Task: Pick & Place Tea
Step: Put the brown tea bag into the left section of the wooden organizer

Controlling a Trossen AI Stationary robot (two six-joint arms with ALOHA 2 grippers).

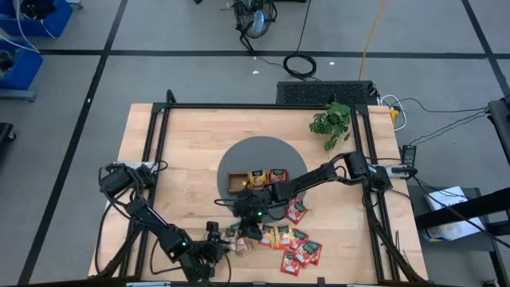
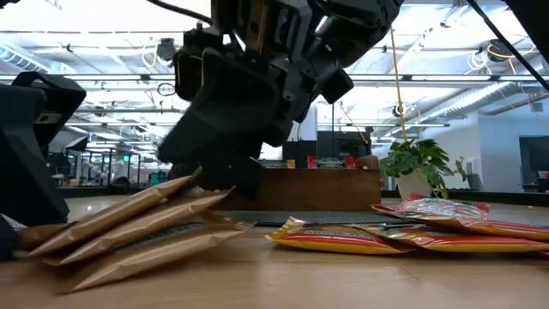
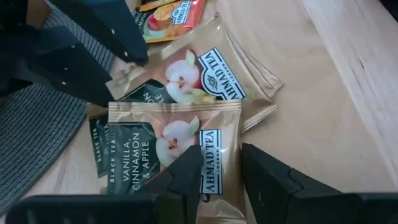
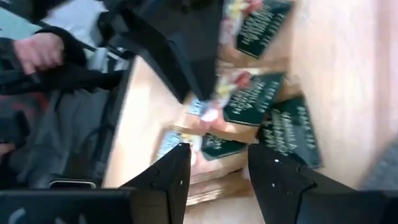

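Note:
Several tan-and-green tea sachets (image 3: pixel 168 146) lie overlapped in a small pile (image 1: pixel 241 245) near the table's front edge. Red and orange sachets (image 1: pixel 296 247) lie scattered to the pile's right. My left gripper (image 3: pixel 224 177) is open, low over the near edge of the top tan sachet, slanting down. My right gripper (image 4: pixel 217 177) reaches in from the far right, open, just above the same pile (image 2: pixel 137 225). The wooden tray (image 1: pixel 233 183) holds orange and red sachets (image 1: pixel 267 177) in two of its compartments. My left gripper's fingers (image 3: pixel 186 177) stand over the near edge (image 3: pixel 217 199) of the top tan sachet, one above it, the other at its side. Whether they touch it, I cannot tell.
The tray sits on a round grey mat (image 1: pixel 263 151). A potted plant (image 1: pixel 332 123) stands at the back right. The two grippers are close together over the pile (image 1: pixel 235 231). A person's hand (image 4: pixel 37 50) shows beyond the table's near edge.

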